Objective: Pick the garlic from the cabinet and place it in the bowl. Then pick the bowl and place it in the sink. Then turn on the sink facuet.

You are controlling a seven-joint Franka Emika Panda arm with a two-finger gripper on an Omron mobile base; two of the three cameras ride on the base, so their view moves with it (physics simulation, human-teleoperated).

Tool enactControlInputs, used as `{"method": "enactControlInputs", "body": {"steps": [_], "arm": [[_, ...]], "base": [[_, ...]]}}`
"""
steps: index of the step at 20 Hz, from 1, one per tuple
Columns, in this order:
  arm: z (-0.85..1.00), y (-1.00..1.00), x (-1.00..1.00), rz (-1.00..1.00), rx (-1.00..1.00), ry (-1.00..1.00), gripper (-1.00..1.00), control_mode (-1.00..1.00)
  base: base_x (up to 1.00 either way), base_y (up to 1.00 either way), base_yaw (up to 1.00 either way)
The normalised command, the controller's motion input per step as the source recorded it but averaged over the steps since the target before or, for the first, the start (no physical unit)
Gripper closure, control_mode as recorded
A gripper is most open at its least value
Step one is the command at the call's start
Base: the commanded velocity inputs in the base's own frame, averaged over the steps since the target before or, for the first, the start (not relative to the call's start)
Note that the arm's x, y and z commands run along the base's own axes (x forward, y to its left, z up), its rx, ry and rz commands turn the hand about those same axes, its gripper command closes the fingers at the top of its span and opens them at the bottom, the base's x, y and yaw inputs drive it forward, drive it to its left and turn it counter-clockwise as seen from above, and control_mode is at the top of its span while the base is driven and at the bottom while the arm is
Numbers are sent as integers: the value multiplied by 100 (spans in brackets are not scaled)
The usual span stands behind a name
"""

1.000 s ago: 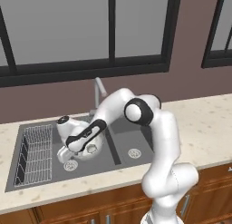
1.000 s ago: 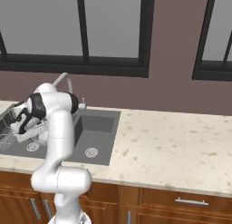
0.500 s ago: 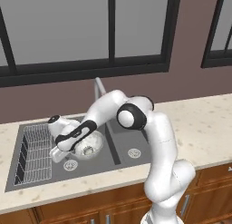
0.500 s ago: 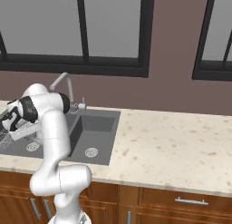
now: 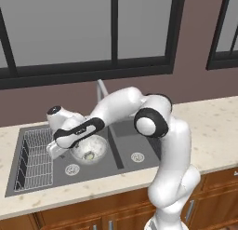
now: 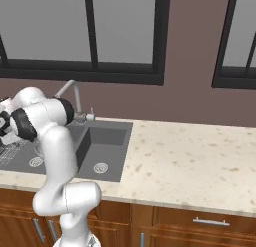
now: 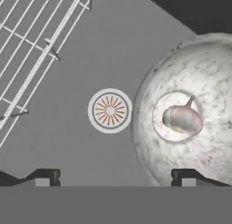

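the bowl (image 7: 195,114) sits on the floor of the sink (image 5: 60,175), in the basin that also holds the wire rack (image 5: 35,159), with the garlic (image 7: 182,119) resting at its centre, pointed tip up toward the top of the hand view. in that view the bowl takes up the right half of the frame, just beside a round silver drain (image 7: 110,110) at centre, while the rack runs across the upper left. the gripper (image 7: 113,177) hangs above the basin with its two dark fingertips (image 7: 44,177) spread wide at the bottom edge, holding nothing; the right tip overlaps the bowl's lower rim, the left stands over bare sink floor. in the left base view the white arm (image 5: 153,131) reaches from lower right toward centre left, its hand just left of the bowl. the faucet (image 5: 101,91) rises behind the arm at the back of the sink. a speckled counter (image 6: 190,161) spreads across the right of the right base view.
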Motion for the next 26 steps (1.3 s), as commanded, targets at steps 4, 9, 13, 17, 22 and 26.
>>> {"method": "enactControlInputs", "body": {"steps": [4,9,13,17,22,26], "arm": [[98,-16,-68,-7,10,-16,-100,-100],[100,-25,-77,-8,12,-23,-100,-100],[100,-40,-73,-7,15,-19,-100,-100],[100,-60,-64,-11,24,-4,-100,-100],[100,-92,-56,-11,36,2,-100,-100],[85,-100,-73,-17,39,8,-100,-100]], "base": [[0,0,0],[0,0,0],[0,0,0],[0,0,0],[0,0,0],[0,0,0]]}}
